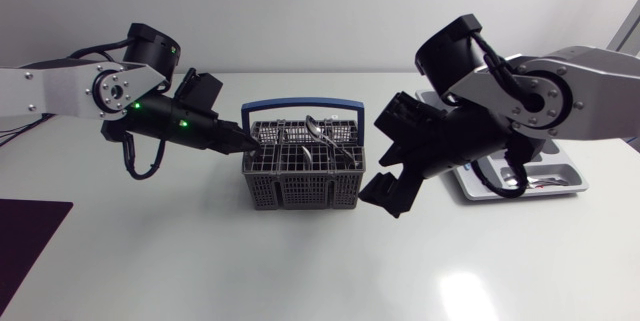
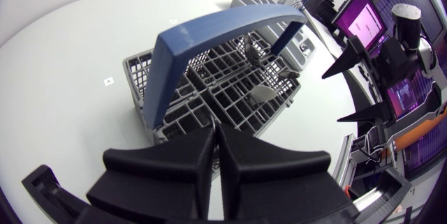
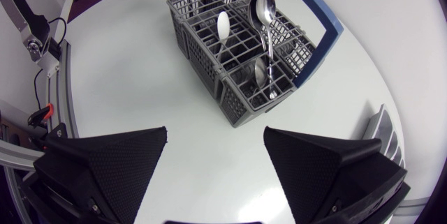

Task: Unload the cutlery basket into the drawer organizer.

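Left hand point(image 2: 215, 132) closed on a spoon, at cutlery basket point(image 2: 225, 100) rim, right hand point(image 3: 216, 133) wide open, empty, beside it

White table point(image 1: 300, 271), seen from above: a plain, smooth top that fills most of the head view, its far edge running straight across. Dark purple mat point(image 1: 30, 251): lies flat on the top at the near left corner, cut off by the view's edge. The same mat shows at the table's far side in the right wrist view. Glare point(image 1: 470, 286): a soft bright patch of overhead light reflected on the near right part of the top. Elsewhere the light is even and diffuse. Small marks point(image 2: 108, 81): printed on the bare top, well apart, visible in the left wrist view.
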Controlling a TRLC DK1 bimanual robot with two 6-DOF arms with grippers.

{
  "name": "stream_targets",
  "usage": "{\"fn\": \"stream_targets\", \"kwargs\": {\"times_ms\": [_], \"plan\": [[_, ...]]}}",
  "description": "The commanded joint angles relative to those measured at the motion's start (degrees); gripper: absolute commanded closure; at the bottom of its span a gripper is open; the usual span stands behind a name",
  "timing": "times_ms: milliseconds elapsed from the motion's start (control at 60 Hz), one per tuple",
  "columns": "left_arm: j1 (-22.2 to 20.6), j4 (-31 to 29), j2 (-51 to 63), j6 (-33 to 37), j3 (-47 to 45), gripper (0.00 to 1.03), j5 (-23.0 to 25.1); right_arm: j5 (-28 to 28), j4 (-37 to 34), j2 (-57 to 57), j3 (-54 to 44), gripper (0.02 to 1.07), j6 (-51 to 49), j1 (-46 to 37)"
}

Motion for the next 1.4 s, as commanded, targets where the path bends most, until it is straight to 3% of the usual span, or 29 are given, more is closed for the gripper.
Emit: {"fn": "stream_targets", "kwargs": {"times_ms": [0, 733, 1100, 1383], "plan": [[0.58, 0.4, -2.61, -1.46, 0.07, 0.99, 1.39, 0.27, 0.17, -1.13, -1.66, 0.07, 1.35, 0.8], [1.9, -1.36, -23.97, -4.62, -3.79, 0.99, 5.7, -1.14, 3.25, -13.0, -6.67, 0.07, 1.09, 1.77], [-6.8, -3.21, -27.4, -4.27, -6.43, 0.99, 9.04, -7.9, 1.58, -18.36, -9.83, 0.1, -1.11, 2.12], [-13.83, -3.3, -25.38, -4.1, -7.05, 0.99, 10.09, -8.61, 3.78, -16.86, -12.11, 0.12, -2.07, 5.9]]}}
